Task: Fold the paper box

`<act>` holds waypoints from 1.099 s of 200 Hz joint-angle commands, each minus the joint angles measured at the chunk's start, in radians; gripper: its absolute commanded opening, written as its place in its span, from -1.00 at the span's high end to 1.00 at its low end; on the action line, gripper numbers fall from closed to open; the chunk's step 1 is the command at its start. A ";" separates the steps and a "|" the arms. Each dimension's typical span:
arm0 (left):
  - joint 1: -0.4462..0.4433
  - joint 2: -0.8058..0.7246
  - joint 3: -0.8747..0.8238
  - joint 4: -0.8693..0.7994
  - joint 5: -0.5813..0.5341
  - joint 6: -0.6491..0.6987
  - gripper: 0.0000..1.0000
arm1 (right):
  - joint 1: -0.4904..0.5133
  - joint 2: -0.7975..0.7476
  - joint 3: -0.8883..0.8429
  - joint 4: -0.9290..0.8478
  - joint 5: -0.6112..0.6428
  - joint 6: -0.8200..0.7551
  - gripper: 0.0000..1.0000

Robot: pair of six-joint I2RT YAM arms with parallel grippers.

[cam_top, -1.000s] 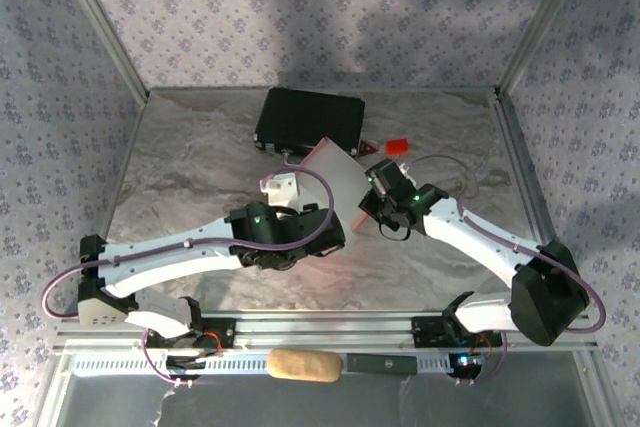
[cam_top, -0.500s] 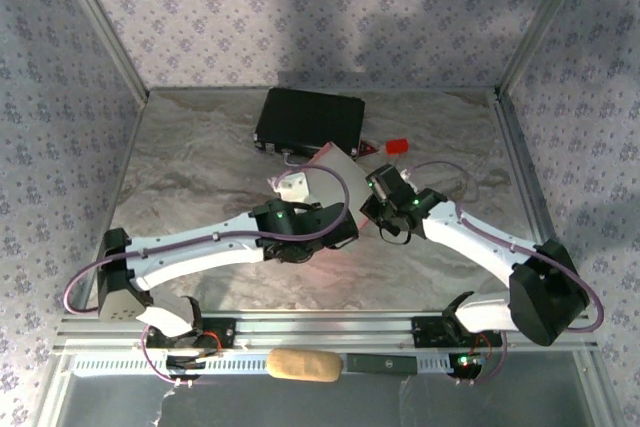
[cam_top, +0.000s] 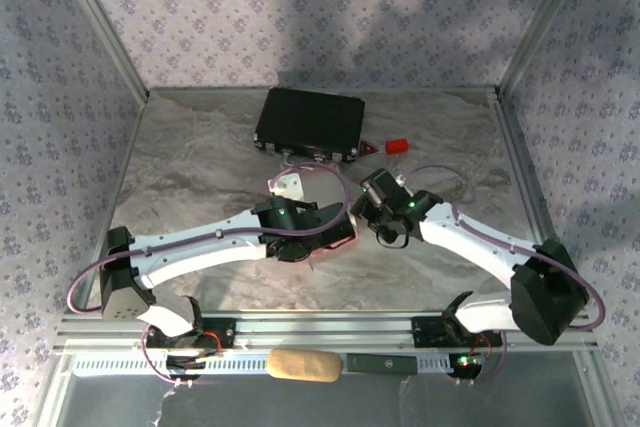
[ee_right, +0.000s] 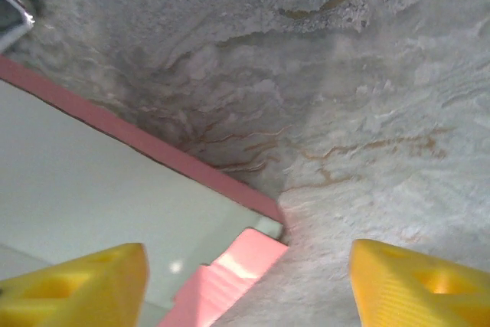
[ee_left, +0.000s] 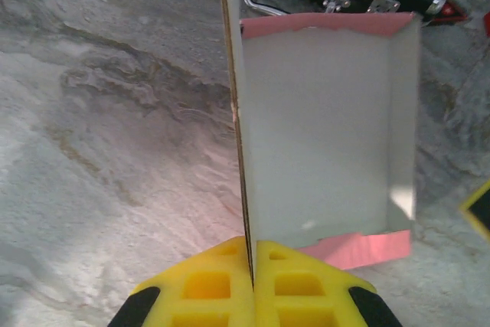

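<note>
Paper box (cam_top: 346,240) between two arms (cam_top: 200,247)

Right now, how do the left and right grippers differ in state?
The left gripper is shut, pinching an upright side wall of the paper box; the right gripper is open and holds nothing. The left gripper touches the card; the right gripper sits by a box corner. Both have yellow fingers.

paper box (ee_left: 329,135) | pink card, paler inside | partly folded | side walls raised, base flat
</note>
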 commanded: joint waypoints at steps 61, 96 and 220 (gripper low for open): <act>0.130 0.001 0.146 -0.135 0.066 0.504 1.00 | -0.030 -0.234 0.097 -0.087 0.012 -0.132 -0.72; 0.212 -0.028 0.152 -0.102 0.130 0.664 1.00 | -0.031 -0.209 0.119 -0.045 -0.017 -0.360 -0.28; 0.074 -0.320 -0.246 0.326 0.007 0.147 1.00 | 0.299 -0.014 -0.220 0.425 0.081 0.310 -0.44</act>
